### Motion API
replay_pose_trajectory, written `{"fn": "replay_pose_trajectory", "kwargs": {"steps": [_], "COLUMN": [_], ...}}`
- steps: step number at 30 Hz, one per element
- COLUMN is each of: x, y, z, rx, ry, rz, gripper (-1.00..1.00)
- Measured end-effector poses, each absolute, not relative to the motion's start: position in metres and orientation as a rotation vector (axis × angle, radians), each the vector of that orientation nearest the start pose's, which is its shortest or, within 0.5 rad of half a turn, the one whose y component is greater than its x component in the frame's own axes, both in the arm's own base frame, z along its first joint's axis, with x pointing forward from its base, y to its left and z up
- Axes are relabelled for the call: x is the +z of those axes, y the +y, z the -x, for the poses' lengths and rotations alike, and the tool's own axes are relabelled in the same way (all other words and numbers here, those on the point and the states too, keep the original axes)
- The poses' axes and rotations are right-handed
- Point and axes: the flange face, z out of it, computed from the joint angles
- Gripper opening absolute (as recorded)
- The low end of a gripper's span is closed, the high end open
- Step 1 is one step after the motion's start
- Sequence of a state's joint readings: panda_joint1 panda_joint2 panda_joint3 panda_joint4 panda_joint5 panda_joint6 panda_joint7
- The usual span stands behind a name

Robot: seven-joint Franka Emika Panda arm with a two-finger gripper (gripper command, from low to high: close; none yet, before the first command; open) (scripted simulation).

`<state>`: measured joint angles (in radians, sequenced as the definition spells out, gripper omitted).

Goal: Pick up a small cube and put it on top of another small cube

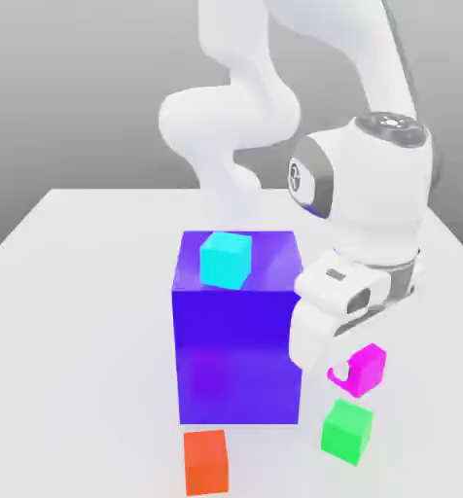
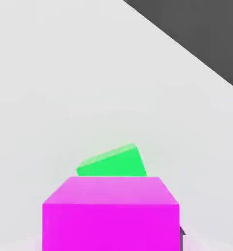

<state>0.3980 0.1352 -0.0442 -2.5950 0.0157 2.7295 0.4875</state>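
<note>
orange cube point(image 1: 206, 463) is sitting in front of the blue block point(image 1: 237, 355). past the block, toward the exterior view's right, the green cube point(image 1: 347, 431) is risking a knock if the claw point(image 1: 355, 371), gripping the magenta cube point(image 1: 371, 370), is travelling too low.

The magenta cube point(image 2: 111, 223) is close to the camera, at six o'clock of the picture, with two of its faces visible. The green cube point(image 2: 113, 162) is behind it, partly hidden, and it is turned at an angle. Around them is a pale table surface point(image 2: 64, 83). At one o'clock to two o'clock there is a dark grey area point(image 2: 201, 29) with a slanting edge.
</note>
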Motion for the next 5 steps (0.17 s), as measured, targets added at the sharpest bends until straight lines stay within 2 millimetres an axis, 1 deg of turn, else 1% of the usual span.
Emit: {"fn": "replay_pose_trajectory", "kwargs": {"steps": [1,2,5], "x": [0.197,0.186,0.186], "y": [0.152,0.152,0.152], "z": [-0.414,-0.414,-0.414], "rx": [0.001,0.001,0.001], "ry": [0.234,0.236,0.236], "rz": [3.133,3.133,3.133], "gripper": [-1.00,1.00,1.00]}}
